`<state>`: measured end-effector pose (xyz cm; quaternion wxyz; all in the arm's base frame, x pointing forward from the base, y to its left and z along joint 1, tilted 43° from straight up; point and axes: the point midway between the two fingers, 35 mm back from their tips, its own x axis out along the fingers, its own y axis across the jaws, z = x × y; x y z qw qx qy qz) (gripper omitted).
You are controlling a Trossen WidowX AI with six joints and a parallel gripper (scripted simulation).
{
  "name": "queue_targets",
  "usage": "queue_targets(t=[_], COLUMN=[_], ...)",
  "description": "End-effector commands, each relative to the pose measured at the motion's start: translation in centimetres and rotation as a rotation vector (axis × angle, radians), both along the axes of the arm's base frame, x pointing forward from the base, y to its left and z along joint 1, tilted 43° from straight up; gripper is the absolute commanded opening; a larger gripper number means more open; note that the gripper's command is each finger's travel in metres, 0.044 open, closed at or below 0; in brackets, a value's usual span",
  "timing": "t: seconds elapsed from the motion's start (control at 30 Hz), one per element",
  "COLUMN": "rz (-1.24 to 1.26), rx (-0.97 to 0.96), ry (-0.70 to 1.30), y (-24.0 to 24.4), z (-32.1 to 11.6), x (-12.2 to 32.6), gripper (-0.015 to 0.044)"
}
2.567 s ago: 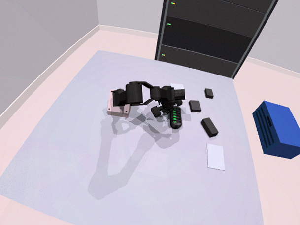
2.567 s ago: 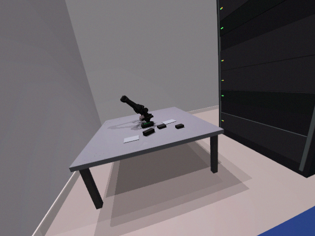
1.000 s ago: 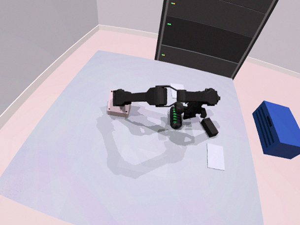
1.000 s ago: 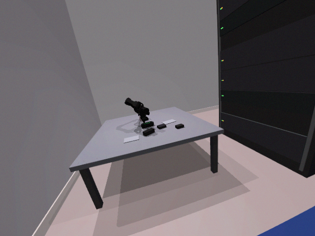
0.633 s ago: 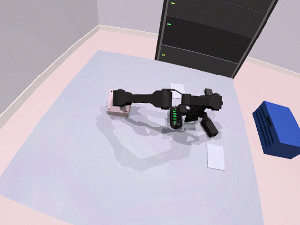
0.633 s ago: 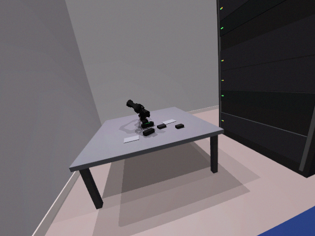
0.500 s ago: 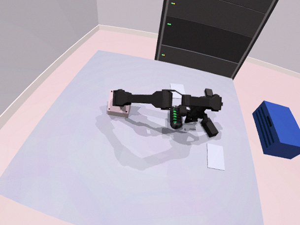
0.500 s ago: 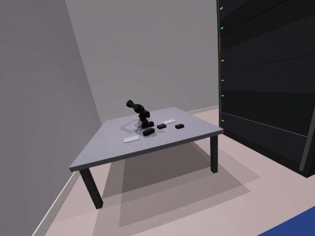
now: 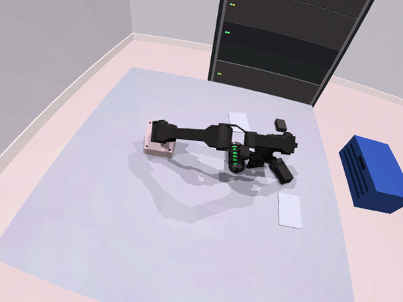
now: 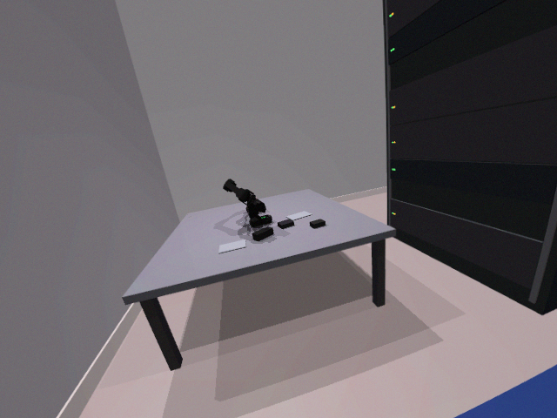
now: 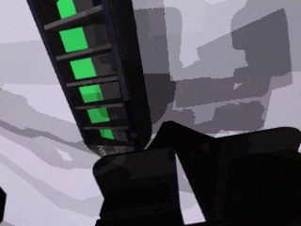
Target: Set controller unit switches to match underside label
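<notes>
Black, blocky fingers (image 9: 244,151) closed together, gripping nothing; just beside round-ended dark grey controller unit (image 9: 235,158) (image 10: 264,220) (image 11: 129,89), contact unclear. Unit lying switches-up on pale lavender worktop (image 9: 130,261) (image 10: 197,256) (image 11: 28,71).

The tabletop (image 9: 112,251) (image 10: 179,256) (image 11: 38,108) is pale grey-violet, and two dark legs are visible under its near edge in the exterior view. In the top view, a pinkish base (image 9: 158,152) stands left of centre. Near the centre lies the controller unit (image 9: 236,168) (image 10: 260,224) (image 11: 142,104), its switches upward. To its right there is a long dark block (image 9: 284,174) (image 10: 263,233), and a small dark block (image 9: 280,125) (image 10: 317,223) lies higher. One white sheet (image 9: 289,211) (image 10: 232,246) lies below the long block; another sheet (image 9: 238,118) (image 10: 298,216) is partly covered above the centre.
</notes>
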<state>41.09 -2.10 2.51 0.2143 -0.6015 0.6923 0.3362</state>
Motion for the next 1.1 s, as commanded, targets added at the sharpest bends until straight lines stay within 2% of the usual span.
queue_targets(t=[0.0, 1.07], rz=[0.001, -0.010], rx=[-0.005, -0.007], ry=[0.006, 0.000], y=[-0.44, -1.37], z=[-0.63, -1.47], x=[0.02, -0.62], gripper=[0.0000, 0.0000])
